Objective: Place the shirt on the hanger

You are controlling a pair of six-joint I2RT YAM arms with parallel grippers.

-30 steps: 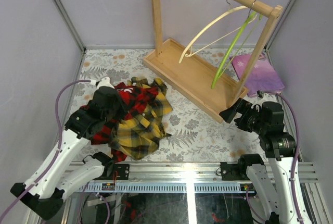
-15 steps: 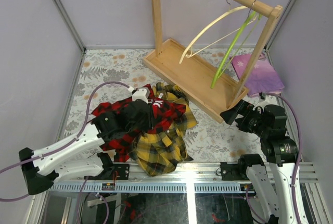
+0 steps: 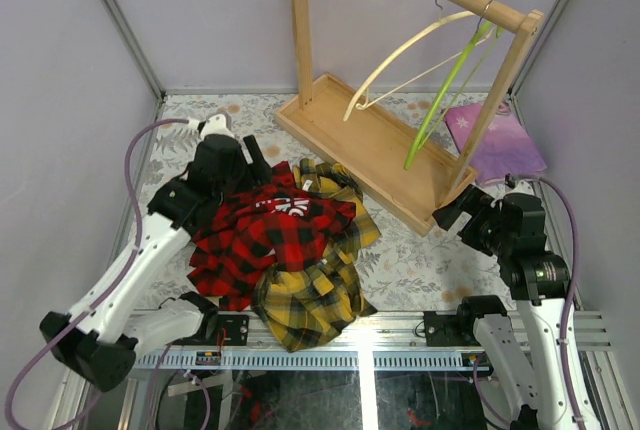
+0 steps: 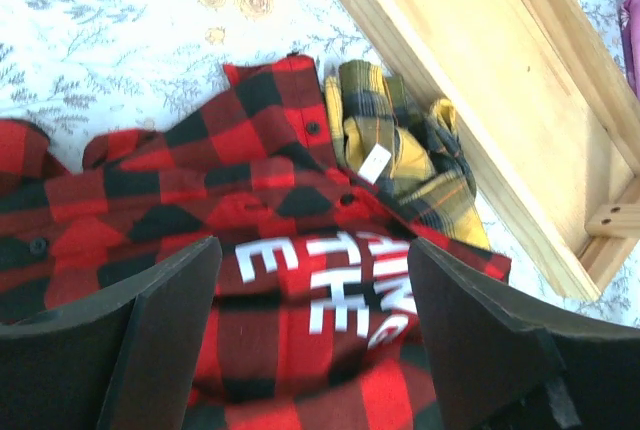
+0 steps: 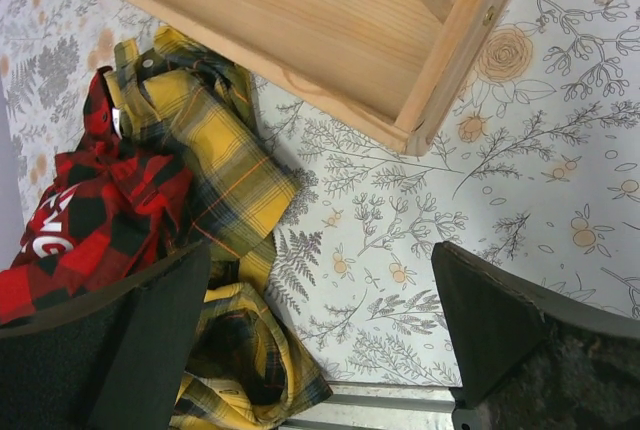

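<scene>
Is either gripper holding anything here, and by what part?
Nothing is held. The left gripper stands open over the shirt; the right gripper is open above the table.

Left arm, right arm: white shells, black joint housings, black wrist blocks. Lilac cable loops off left arm; second lilac cable runs along right arm. Left gripper, right gripper: matt black, two broad wedge fingers each, flat inner faces, bevelled edges.

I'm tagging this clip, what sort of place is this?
Probably a robot test cell staged for laundry practice: plain panel walls, a wooden garment rack, a red-and-black plaid shirt and a yellow plaid shirt on a floral tablecloth.
</scene>
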